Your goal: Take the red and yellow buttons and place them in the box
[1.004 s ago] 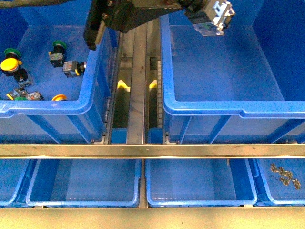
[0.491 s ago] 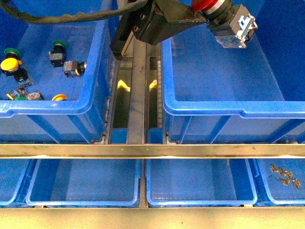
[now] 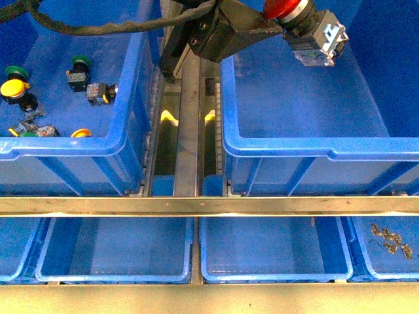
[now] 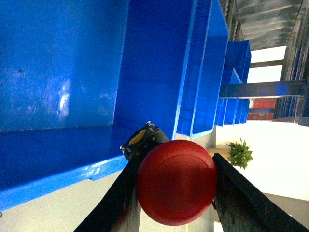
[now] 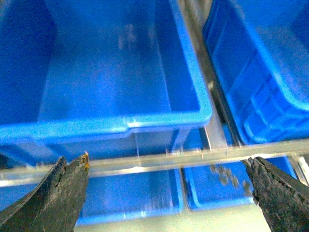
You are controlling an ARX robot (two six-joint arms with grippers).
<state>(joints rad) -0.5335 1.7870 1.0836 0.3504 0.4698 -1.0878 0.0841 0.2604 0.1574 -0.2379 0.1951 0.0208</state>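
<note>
Front view: the left tool (image 3: 292, 14) reaches across from the left bin (image 3: 128, 78) and pinches the red button (image 3: 286, 7) by its cap. The grey block body (image 3: 319, 42) hangs off the tool on the side away from the arm. The box (image 3: 314, 148) sits directly under the tool, and the button is in the air above its far end, clear of floor and walls. The other switches lie well away from the tool, over in the left bin: one yellow button (image 3: 13, 87), an orange cap (image 3: 80, 133) and green-capped switches (image 3: 81, 63). The metal rail (image 3: 209, 206) runs nearer the camera than the tool.

Left wrist view: the red cap (image 4: 176, 181) fills the gap between the two black fingers (image 4: 240, 191), clamped on both sides. The box wall (image 4: 72, 72) lies beyond the tool and a corner of the switch body (image 4: 141, 137) pokes out past the cap.

Right wrist view: the right tool (image 5: 166, 159) is spread wide with nothing between the fingers (image 5: 65, 193). The box rim (image 5: 120, 123) and the rail (image 5: 159, 162) lie beyond it. Slightly blurred.
</note>
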